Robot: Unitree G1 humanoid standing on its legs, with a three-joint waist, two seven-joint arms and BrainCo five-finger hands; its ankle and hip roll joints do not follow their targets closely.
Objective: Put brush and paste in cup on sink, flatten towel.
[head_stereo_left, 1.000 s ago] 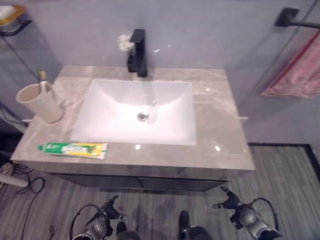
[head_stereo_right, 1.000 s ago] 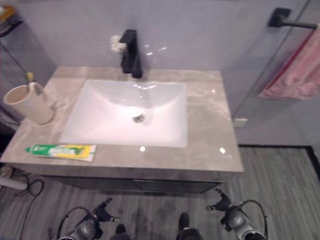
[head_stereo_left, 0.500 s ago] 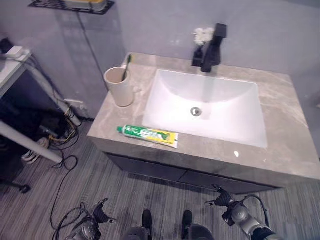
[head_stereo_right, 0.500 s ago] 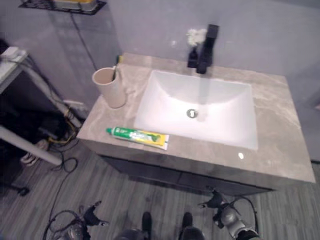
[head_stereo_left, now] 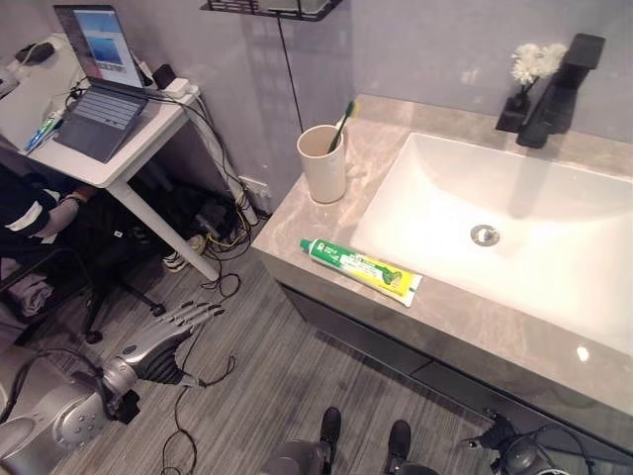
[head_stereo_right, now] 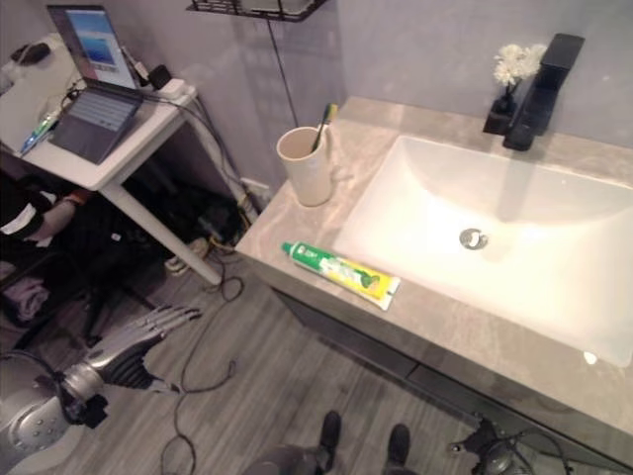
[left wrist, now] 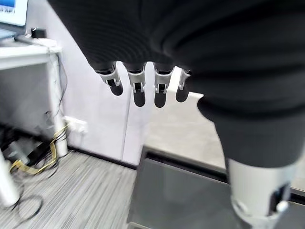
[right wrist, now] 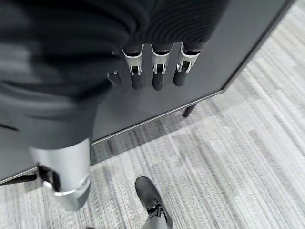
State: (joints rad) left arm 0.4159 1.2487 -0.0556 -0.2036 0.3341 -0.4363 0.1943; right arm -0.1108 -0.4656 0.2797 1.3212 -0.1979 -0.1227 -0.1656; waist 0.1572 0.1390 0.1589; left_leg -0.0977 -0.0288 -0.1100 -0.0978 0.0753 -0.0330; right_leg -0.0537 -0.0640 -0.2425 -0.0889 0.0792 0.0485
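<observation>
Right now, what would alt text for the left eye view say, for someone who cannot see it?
A green and yellow toothpaste tube lies on the stone counter at the front edge of a white sink, with a toothbrush standing in a beige cup behind it. The robot's left hand is raised to about counter height over the floor, fingers straight.

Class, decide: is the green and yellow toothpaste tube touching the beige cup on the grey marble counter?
Apart. In the left eye view, the green and yellow toothpaste tube lies near the counter's front edge, with bare grey marble counter between it and the beige cup.
</observation>
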